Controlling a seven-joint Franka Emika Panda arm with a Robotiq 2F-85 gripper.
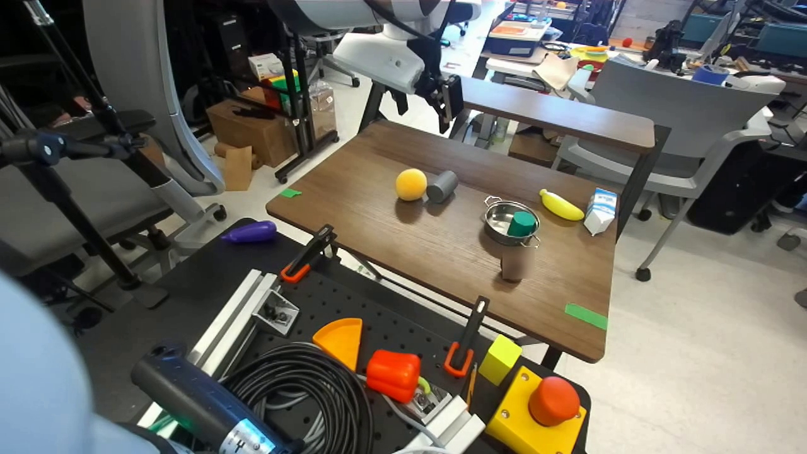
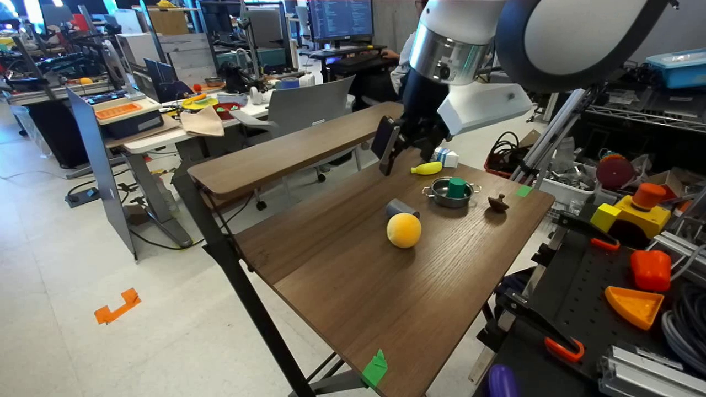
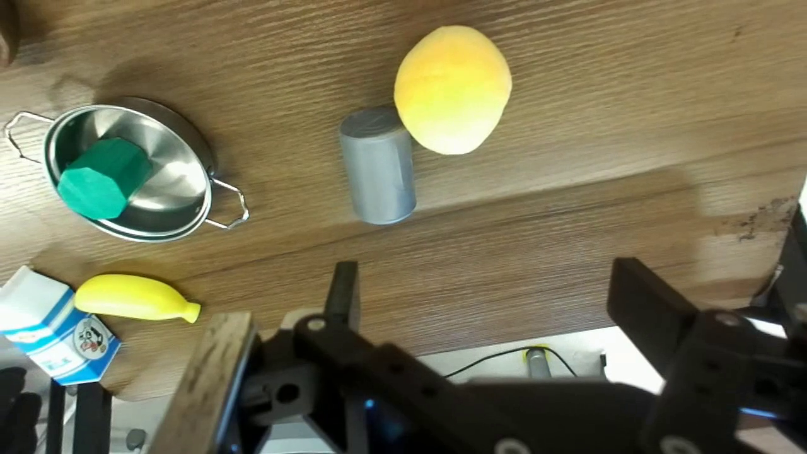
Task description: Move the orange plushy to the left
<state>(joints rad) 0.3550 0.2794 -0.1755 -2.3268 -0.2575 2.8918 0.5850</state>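
Between the two long edges of the counter (image 1: 353,183), in an exterior view, lies the orange plushy (image 1: 411,185), toward the left end edge as pictured. A gray cylinder (image 1: 444,186) rests on its side just beside it; contact cannot be confirmed. Toward the right end edge sits a steel pot (image 1: 496,217) containing a green block (image 1: 522,224). A yellow banana (image 1: 561,206) and a white-and-blue carton (image 1: 601,211) lie near the corner by the raised shelf (image 1: 555,110). Nearer the edge along the black pegboard (image 1: 403,315), a brown object (image 1: 516,263) is blurred. Beyond the left corner, marked with green tape (image 1: 290,193), a purple eggplant (image 1: 252,231) is seen whole.

Seen in an exterior view, the brown object (image 2: 498,204) proves knobbed; the eggplant is cut by the frame. Orange tape (image 2: 131,298) on the floor (image 2: 55,353) appears only here.

From the wrist view, the pincer (image 3: 485,265) has its fingers (image 3: 345,290) wide apart near the shelf-side edge, counter surface visible between them. The plushy lies farther in from that edge than the cylinder. The carton's round printed emblem (image 3: 90,337) shows only here.
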